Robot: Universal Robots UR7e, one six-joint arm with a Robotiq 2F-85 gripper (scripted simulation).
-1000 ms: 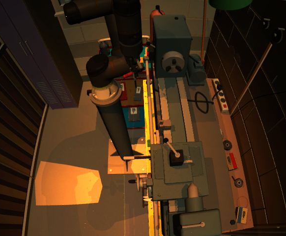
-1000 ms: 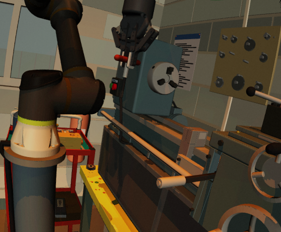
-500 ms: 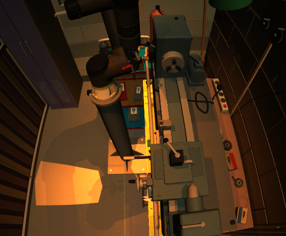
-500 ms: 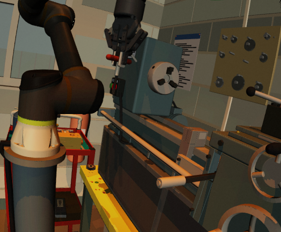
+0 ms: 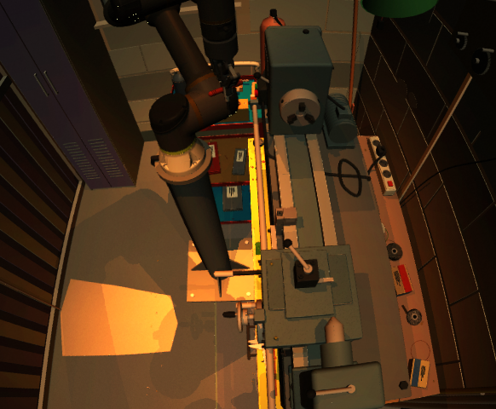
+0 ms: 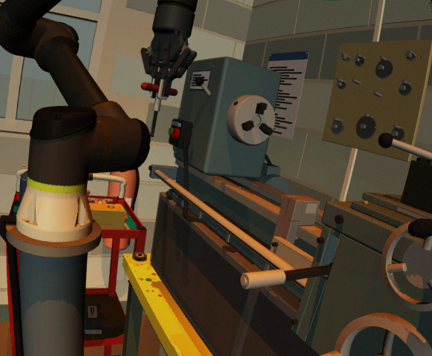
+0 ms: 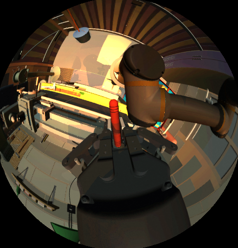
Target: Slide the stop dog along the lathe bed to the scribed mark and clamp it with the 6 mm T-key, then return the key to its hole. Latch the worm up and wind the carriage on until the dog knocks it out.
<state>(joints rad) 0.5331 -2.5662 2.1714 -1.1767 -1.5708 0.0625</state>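
The stop dog [image 6: 297,213] sits on the lathe bed [image 5: 303,185], a short way from the carriage [image 5: 310,288] toward the headstock [image 6: 230,115]. High beside the headstock, over the red cart [image 6: 109,214], my gripper [image 6: 162,89] is closed on the T-key [image 6: 158,91], gripping it at its red crossbar [image 7: 115,123] with the shank hanging down. The dog [image 5: 286,216] looks like a small grey block on the front way. The worm lever [image 6: 281,276] sticks out from the apron with a pale grip. The carriage handwheel [image 6: 419,264] is below the toolpost.
The red cart holds trays [image 5: 233,160] beside the lathe. A yellow rail [image 6: 162,302] runs along the lathe's front. My own arm column [image 6: 51,237] stands close to the cart. The feed rod [image 5: 260,185] lines the bed's front edge.
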